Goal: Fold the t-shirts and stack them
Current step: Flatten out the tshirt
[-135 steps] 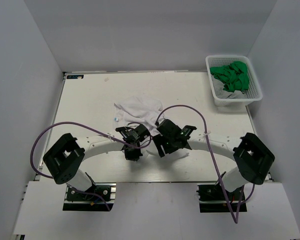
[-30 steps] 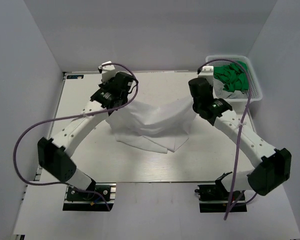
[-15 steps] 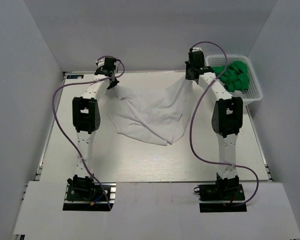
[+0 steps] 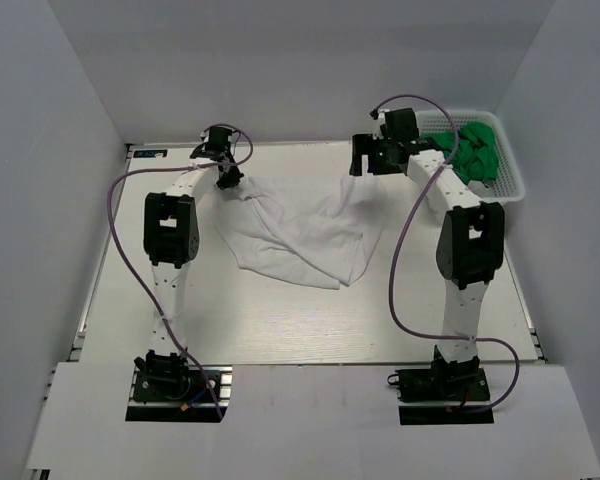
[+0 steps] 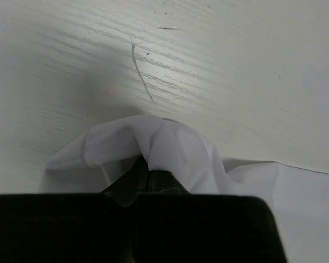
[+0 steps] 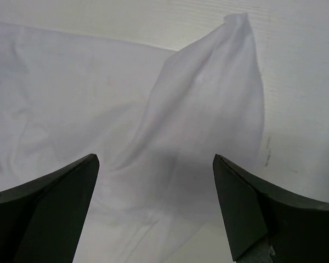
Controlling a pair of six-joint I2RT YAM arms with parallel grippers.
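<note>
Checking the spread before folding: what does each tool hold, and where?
Left tool pinches the plain white cloth t-shirt by a bunched fold at its far-left corner; right tool, open, holds nothing.

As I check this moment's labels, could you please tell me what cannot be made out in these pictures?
- Left wrist view: how the left gripper pinches is hidden; the white t-shirt drapes over its jaws.
- Top view: the green t-shirts lie bunched in the basket, partly behind the right arm; their number is unclear.
- All views: the white t-shirt's collar and sleeves are lost in folds.
</note>
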